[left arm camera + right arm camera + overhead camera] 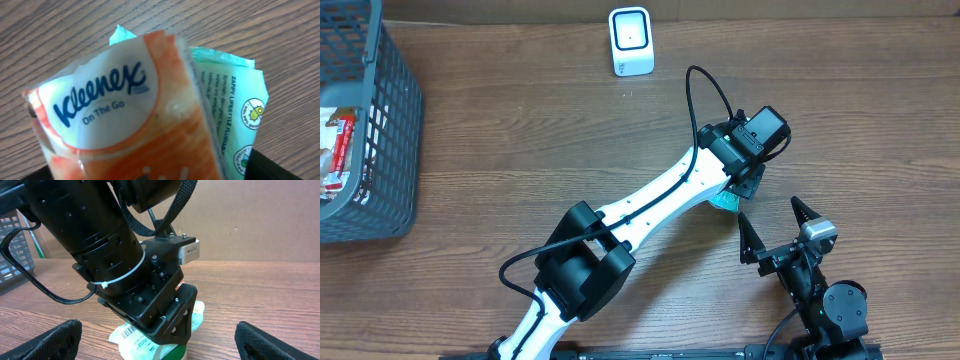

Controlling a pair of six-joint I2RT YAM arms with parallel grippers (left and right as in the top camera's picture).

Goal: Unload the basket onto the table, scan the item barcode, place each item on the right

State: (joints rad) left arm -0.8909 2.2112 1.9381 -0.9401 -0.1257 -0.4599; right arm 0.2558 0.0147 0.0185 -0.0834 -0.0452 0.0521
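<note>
Close to front edge of table (500, 150), right side: right gripper (777, 226), jaws wide apart, empty. Just beyond: left gripper (740, 183) down over Kleenex pack (115, 115), green wipes pack (235, 95) right behind; grip hidden, cannot tell if clamped. Barcode label (132, 334) peeking out beneath, left arm (650, 205) blocking overhead sight of packs. Far left corner: grey basket (395, 120) holding red-and-white packets (335, 150). Far edge, centre: white scanner (631, 40), well apart from packs.
</note>
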